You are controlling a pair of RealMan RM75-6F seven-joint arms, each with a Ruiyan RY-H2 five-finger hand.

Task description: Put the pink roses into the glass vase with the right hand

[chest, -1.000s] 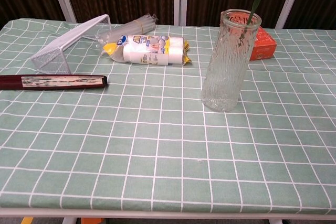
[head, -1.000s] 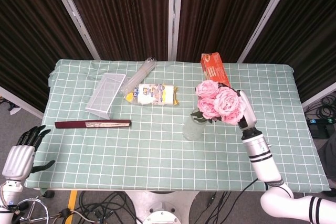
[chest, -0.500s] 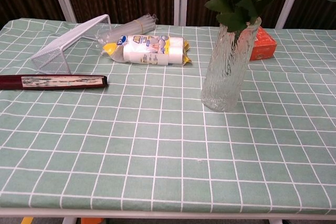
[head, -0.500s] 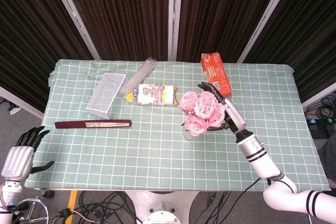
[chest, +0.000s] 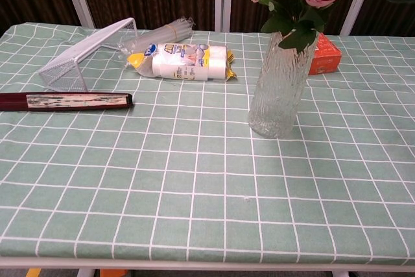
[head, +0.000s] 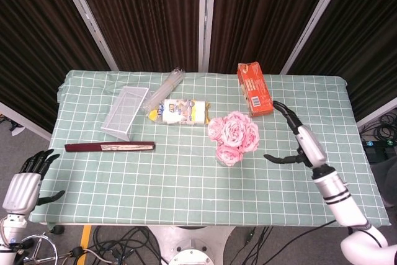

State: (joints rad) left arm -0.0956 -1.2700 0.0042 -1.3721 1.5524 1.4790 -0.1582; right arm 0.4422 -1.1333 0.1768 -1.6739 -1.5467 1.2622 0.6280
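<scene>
**A:** Dark curtains behind, green checked cloth on the surface [head: 186, 178]. Status on the flowers?

**B:** Bunch of pink roses [head: 232, 133] sits stems-down in the tall ribbed glass vase [chest: 283, 76], blooms and leaves above the rim. Vase upright, near the middle of the surface.

**A:** Right hand?

**B:** Right hand [head: 298, 144] is off to the vase's right, apart from it, fingers spread, holding nothing. Chest view only catches a dark sliver of it at the top right edge.

**A:** Left?

**B:** Left hand [head: 26, 181] hangs beyond the near left corner of the surface, fingers apart, nothing in it.

**A:** Other items?

**B:** Orange carton [head: 254, 88] behind the vase. White and yellow plastic packet [head: 180, 111], bundle of clear straws [head: 166, 88], white wire mesh tray [head: 126, 112] tipped on its side, dark red folded fan [head: 110, 147] on the left half.
</scene>
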